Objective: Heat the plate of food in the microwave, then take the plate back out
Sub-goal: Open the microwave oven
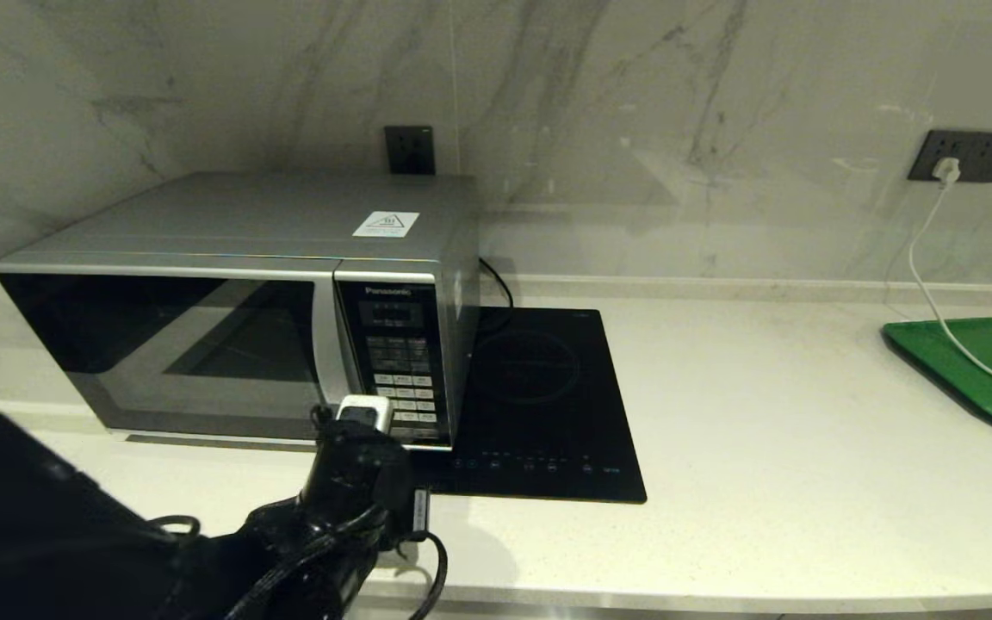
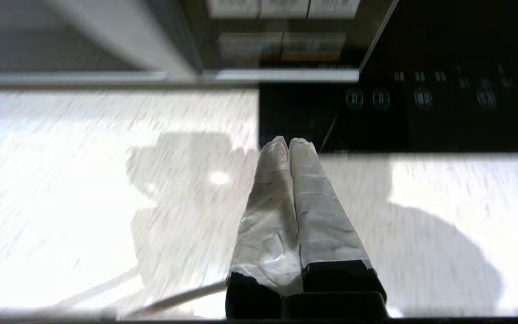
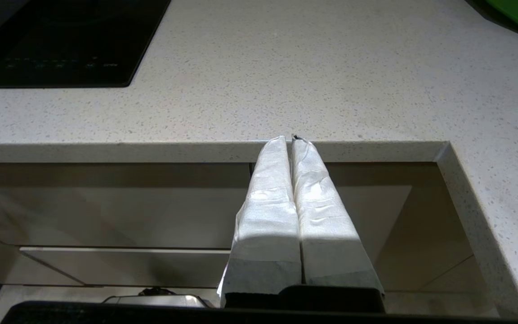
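The silver-grey Panasonic microwave (image 1: 238, 293) stands at the back left of the counter with its dark glass door closed. The plate of food is out of view. My left arm (image 1: 350, 482) is low in front of the microwave's black keypad (image 1: 401, 370). In the left wrist view my left gripper (image 2: 289, 141) is shut with nothing in it. Its taped tips hang over the counter at the hob's front corner, below the microwave's bottom edge (image 2: 281, 75). My right gripper (image 3: 289, 138) is shut and empty, below the counter's front edge (image 3: 151, 150), outside the head view.
A flat black induction hob (image 1: 539, 396) lies just right of the microwave. A green rectangular tray (image 1: 987, 370) sits at the far right, with a white cable (image 1: 935, 293) running across it from a wall socket. Pale counter (image 1: 763, 430) lies between hob and tray.
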Tool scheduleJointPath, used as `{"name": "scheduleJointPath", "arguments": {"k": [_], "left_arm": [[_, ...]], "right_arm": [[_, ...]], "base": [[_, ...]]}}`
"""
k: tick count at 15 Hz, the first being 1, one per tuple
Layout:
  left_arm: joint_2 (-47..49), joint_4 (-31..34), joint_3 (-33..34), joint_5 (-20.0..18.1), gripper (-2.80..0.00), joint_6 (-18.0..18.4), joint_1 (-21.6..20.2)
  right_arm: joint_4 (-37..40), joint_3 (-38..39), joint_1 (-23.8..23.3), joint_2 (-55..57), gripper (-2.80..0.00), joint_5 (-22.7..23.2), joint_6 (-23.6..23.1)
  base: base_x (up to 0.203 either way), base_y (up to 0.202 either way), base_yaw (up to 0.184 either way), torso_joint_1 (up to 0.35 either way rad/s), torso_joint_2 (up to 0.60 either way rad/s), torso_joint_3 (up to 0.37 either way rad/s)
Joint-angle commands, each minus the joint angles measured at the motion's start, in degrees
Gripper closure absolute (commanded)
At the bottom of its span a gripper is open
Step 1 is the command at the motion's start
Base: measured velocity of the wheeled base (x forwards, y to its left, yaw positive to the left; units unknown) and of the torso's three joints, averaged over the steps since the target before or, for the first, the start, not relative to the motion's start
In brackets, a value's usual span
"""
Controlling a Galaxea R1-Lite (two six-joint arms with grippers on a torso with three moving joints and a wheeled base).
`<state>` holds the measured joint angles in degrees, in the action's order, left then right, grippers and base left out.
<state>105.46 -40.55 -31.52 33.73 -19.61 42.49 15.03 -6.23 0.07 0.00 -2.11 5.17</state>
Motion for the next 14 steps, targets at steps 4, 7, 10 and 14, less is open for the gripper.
{"name": "scheduleJointPath", "arguments": {"k": [4, 7, 10, 14], "left_arm": [[-24.6, 4.5, 14.4, 4.3, 0.00, -0.9, 4.8], [-40.9, 24.8, 8.3, 6.1, 0.00, 1.5, 2.5], [-52.1, 52.4, -11.5, 6.5, 0.00, 4.6, -3.9], [-68.5, 75.1, -24.6, 6.8, 0.00, 15.6, -10.8]], "right_arm": [[0.1, 0.0, 0.0, 0.0, 0.00, 0.0, 0.0], [0.1, 0.0, 0.0, 0.0, 0.00, 0.0, 0.0], [0.1, 0.0, 0.0, 0.0, 0.00, 0.0, 0.0], [0.1, 0.0, 0.0, 0.0, 0.00, 0.0, 0.0]], "base": [[0.000, 0.000, 0.000, 0.000, 0.00, 0.000], [0.000, 0.000, 0.000, 0.000, 0.00, 0.000], [0.000, 0.000, 0.000, 0.000, 0.00, 0.000], [0.000, 0.000, 0.000, 0.000, 0.00, 0.000]]}}
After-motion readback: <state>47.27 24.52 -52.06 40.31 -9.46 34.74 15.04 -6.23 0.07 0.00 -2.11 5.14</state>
